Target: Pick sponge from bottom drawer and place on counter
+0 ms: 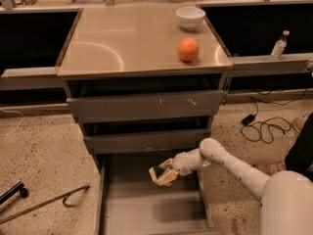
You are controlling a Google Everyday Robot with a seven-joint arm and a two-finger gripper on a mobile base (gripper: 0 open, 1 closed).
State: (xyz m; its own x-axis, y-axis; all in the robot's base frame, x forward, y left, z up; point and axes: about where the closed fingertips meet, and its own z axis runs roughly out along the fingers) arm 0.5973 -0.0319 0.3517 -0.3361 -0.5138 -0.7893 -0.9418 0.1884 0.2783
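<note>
My gripper point(162, 175) hangs over the back part of the open bottom drawer point(128, 214), just below the middle drawer's front. It is shut on the sponge point(157, 172), a small dark green piece with a pale layer showing between the pale fingers. It holds the sponge above the drawer floor, and a shadow lies on the floor below it. My white arm reaches in from the lower right. The tan counter point(122, 43) is the top of the cabinet, above the drawers.
An orange point(188, 49) and a white bowl point(190, 17) stand on the right side of the counter. Two narrower grey drawers point(146, 106) sit partly open above the gripper. Cables point(264, 126) and a bottle point(279, 44) are to the right. A metal rod point(44, 204) lies on the floor at left.
</note>
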